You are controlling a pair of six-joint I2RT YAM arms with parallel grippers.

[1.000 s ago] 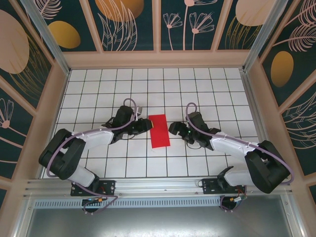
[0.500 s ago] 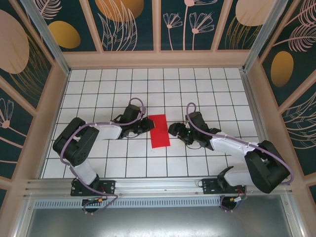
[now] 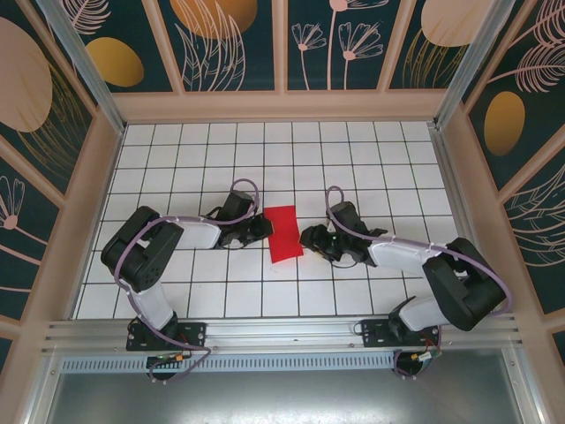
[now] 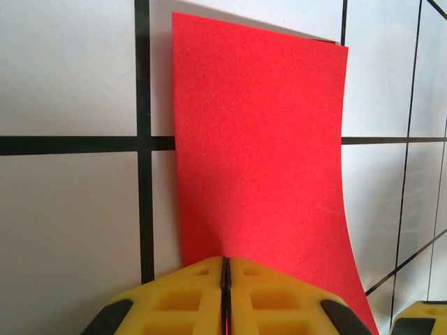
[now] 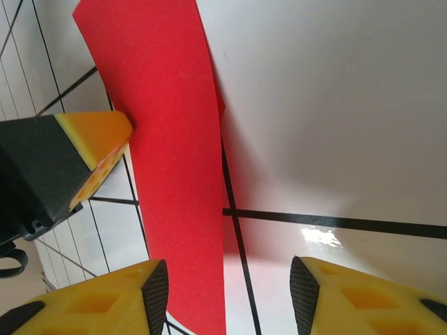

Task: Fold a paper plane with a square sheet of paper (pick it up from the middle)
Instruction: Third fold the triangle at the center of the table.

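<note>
The square sheet of paper (image 3: pixel 284 234) is a bright red folded strip in the middle of the gridded table. My left gripper (image 3: pixel 267 228) meets its left long edge, and my right gripper (image 3: pixel 306 236) sits at its right long edge. In the left wrist view the yellow jaws of the left gripper (image 4: pixel 225 262) are pressed together on the near edge of the paper (image 4: pixel 258 139), which curves upward. In the right wrist view the right gripper (image 5: pixel 227 293) is open, its pads either side of the raised paper edge (image 5: pixel 167 125). The left gripper's fingertip (image 5: pixel 94 150) touches the paper's far side.
The white table (image 3: pixel 221 159) has a black grid. Patterned wall panels (image 3: pixel 79 203) close it in on three sides. A metal rail (image 3: pixel 282 331) with both arm bases runs along the near edge. The arms' elbows lie low on both sides of the paper.
The left jaws have closed on the paper's left edge and the left elbow has swung inward. The right gripper has narrowed and crept left to the paper's right edge, which has lifted.
</note>
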